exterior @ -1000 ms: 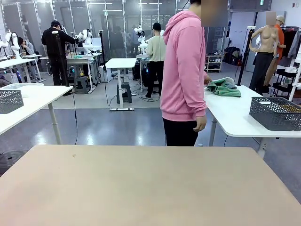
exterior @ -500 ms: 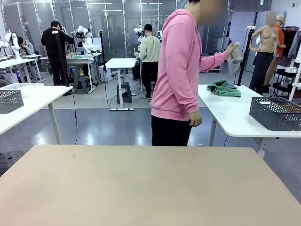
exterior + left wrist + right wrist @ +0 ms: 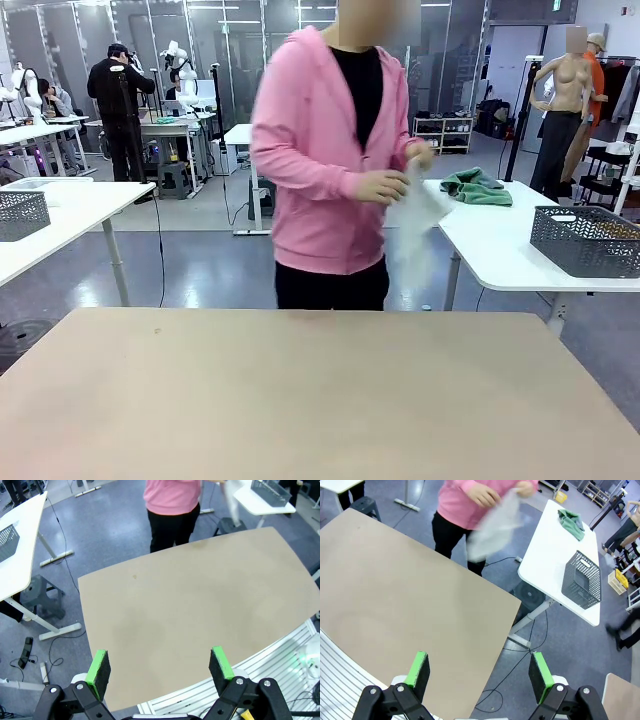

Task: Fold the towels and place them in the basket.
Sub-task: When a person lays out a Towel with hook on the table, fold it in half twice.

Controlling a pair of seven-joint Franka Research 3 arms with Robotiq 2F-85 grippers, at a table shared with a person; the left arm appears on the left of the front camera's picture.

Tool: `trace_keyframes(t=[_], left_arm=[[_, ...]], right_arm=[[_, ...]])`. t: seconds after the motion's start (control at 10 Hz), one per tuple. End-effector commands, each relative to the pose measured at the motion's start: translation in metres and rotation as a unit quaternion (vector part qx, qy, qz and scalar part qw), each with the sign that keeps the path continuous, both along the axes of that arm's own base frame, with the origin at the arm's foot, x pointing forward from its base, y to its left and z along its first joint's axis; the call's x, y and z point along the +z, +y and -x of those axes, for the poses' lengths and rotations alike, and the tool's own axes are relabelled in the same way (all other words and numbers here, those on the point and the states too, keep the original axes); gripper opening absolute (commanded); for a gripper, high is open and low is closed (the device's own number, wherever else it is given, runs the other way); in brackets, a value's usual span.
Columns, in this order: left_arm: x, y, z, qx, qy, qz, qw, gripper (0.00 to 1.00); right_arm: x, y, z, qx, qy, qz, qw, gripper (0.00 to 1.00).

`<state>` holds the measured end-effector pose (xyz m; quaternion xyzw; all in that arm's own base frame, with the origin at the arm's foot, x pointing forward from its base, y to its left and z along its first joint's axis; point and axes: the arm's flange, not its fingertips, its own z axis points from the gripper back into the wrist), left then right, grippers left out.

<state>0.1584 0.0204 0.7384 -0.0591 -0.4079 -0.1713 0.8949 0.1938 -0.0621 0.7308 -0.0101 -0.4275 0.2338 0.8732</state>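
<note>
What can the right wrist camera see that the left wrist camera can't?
Right wrist camera: the right pincer, open, and a green cloth on the white side table.
Left wrist camera: the left pincer, open, a second basket on a different white table, and a stool.
Both: the person in pink holding a pale towel, the tan table, and the dark basket.
</note>
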Motion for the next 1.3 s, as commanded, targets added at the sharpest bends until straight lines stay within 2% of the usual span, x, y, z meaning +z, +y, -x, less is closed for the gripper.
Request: trace_keyframes(t=[0.0,1.2], left_arm=[[0.0045,-0.0023,-0.002,-0.001,0.001,-0.003,1.0,1.0],[0.0045,-0.0023,-0.002,-0.001,0.001,-0.003,1.0,1.0]], right_arm=[[-0.0001,-0.0006,-0.0006,-0.003,0.001,-0.001,1.0,1.0],[-0.0001,-0.0006,-0.0006,-0.003,0.001,-0.001,1.0,1.0]])
